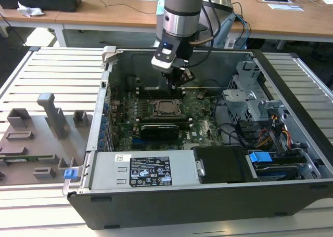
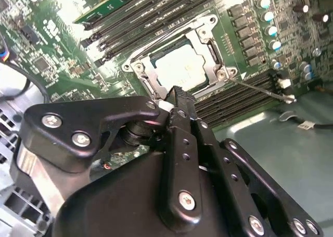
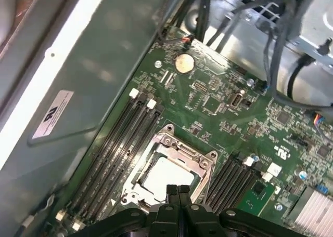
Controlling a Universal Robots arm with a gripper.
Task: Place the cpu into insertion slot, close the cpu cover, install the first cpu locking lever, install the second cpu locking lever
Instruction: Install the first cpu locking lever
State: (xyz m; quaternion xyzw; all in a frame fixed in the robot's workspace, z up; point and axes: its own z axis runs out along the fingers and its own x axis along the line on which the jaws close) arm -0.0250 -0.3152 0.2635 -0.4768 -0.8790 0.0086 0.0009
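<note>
Gripper (image 1: 176,82): fingers pressed together, nothing btw them. In both wrist views the tip hangs over one edge of the cpu cover.
Cpu (image 2: 182,69): lies flat in the insertion slot; silver top shows thru the cover's window.
Insertion slot (image 1: 167,108): mid of the green board (image 3: 218,112), deep in the open case.
Cpu cover (image 3: 183,149): down over the cpu, w/ its metal frame edges all round the chip.
Lever (image 2: 263,90): thin metal rod, runs out from a socket corner across the long black slots. Clipped down or not, can't tell.
Long black slots (image 3: 120,143): just beside the socket on 2 sides, tight vs. the frame edge.
Room above: open air over the socket.
Room at sides: case wall (image 1: 106,107) on the exterior view's left is well apart from the gripper. Metal drive cage (image 1: 250,91) on the exterior view's right is apart too.
Black card (image 1: 164,129): just beside the socket, lying low.
</note>
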